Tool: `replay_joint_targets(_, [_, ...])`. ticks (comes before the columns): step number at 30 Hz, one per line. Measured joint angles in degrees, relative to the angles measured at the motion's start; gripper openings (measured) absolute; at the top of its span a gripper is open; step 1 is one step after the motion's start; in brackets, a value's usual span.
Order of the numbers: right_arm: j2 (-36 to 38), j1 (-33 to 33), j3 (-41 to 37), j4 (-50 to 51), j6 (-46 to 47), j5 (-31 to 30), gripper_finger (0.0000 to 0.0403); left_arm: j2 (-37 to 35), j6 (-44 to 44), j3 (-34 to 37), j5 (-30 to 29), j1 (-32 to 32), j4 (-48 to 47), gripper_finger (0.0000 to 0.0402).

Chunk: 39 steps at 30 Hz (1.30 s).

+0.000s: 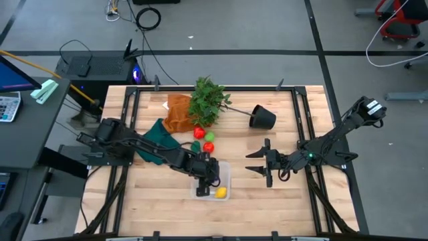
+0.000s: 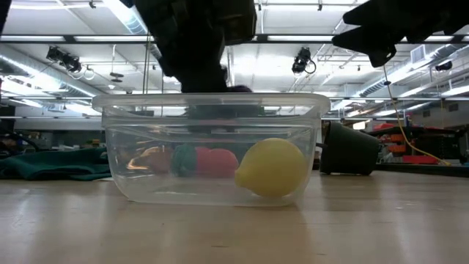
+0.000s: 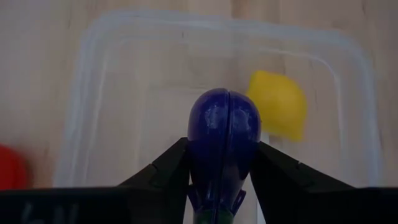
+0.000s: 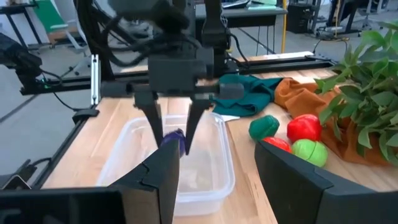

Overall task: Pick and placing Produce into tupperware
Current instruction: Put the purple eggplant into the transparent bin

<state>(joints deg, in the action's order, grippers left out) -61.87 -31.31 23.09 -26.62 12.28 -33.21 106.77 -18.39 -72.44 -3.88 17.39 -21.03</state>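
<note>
The clear tupperware [image 1: 214, 181] sits near the table's near middle, with a yellow lemon [image 1: 221, 193] on its floor. My left gripper [image 3: 222, 144] hangs over the tub, shut on a purple eggplant [image 3: 224, 127]. My right gripper [image 1: 257, 164] hovers open to the tub's right and touches nothing. Two red pieces [image 1: 198, 132] [image 1: 208, 147] and a light green one [image 1: 210, 137] lie on the table beyond the tub. A dark green piece [image 4: 264, 126] lies beside them in the right wrist view. My left gripper pinches the purple eggplant between its two fingers [image 3: 177, 158], one on each side of its body [image 3: 202, 146], near the green stem end. The fingers come from above, pointing down. The eggplant hangs below them with its rounded end [image 4: 174, 140] down, clear of the tub's floor, at about rim height.
A leafy plant [image 1: 207, 100] lies toppled at the far middle, its black pot [image 1: 262, 117] on its side to the right. An orange cloth [image 1: 178, 112] and a dark green cloth [image 1: 157, 132] lie far left of the tub. Bare wood shows near the table's near edge.
</note>
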Motion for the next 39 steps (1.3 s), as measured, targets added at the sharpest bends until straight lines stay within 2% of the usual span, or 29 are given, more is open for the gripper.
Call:
replay_joint_targets(14, [0.0, 0.0, 0.0, 0.0, 0.1, 0.0, 0.0167, 3.3, -2.0, 0.0, 0.0, -0.3, 0.1, 0.0164])
replay_joint_targets(39, [0.0, 0.0, 0.0, 0.0, 0.2, 0.0, 0.0167, 4.4, -3.0, 0.0, 0.0, -0.3, 1.5, 0.0176])
